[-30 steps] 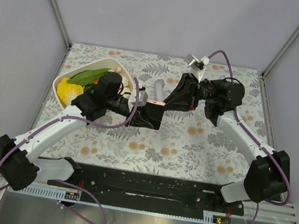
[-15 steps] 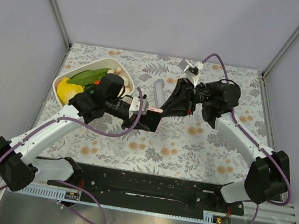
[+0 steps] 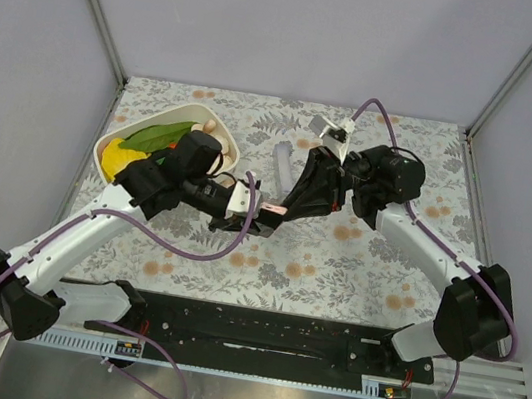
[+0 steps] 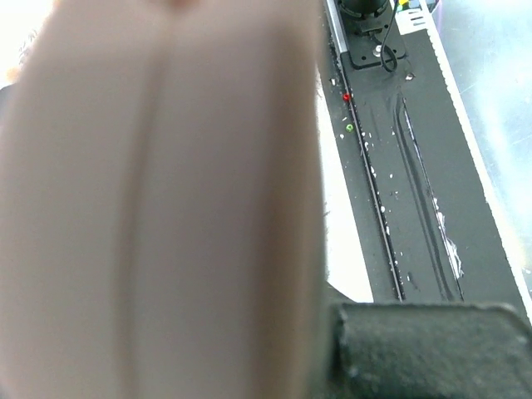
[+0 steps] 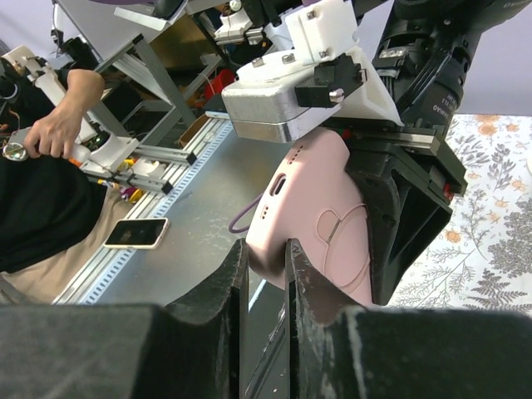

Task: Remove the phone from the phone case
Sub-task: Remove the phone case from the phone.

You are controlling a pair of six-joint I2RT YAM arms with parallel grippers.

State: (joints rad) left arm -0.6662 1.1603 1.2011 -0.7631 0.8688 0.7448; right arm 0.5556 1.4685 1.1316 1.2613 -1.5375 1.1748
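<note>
Pink phone case point(image 5: 320, 208) is being held up over mid-table btwn both arms, above the floral-print cloth point(image 3: 337, 261). Its body is being clamped by the left gripper point(image 3: 261, 219). Its lower edge is being pinched by the right gripper point(image 5: 266, 274), whose fingers are nearly together. Case is smooth and matte, w/ rounded corners and a row of small holes on one side. Whether the phone is inside can't be told. Left wrist view is being mostly blocked by blurred pink. A green leaf point(image 3: 160, 132) and a yellow piece point(image 3: 123, 159) are being held in a white bowl point(image 3: 198, 106) at rear left. Off-table, a smartphone point(image 5: 137, 233) is lying on a steel bench near a person point(image 5: 41, 199) in a black top.
</note>
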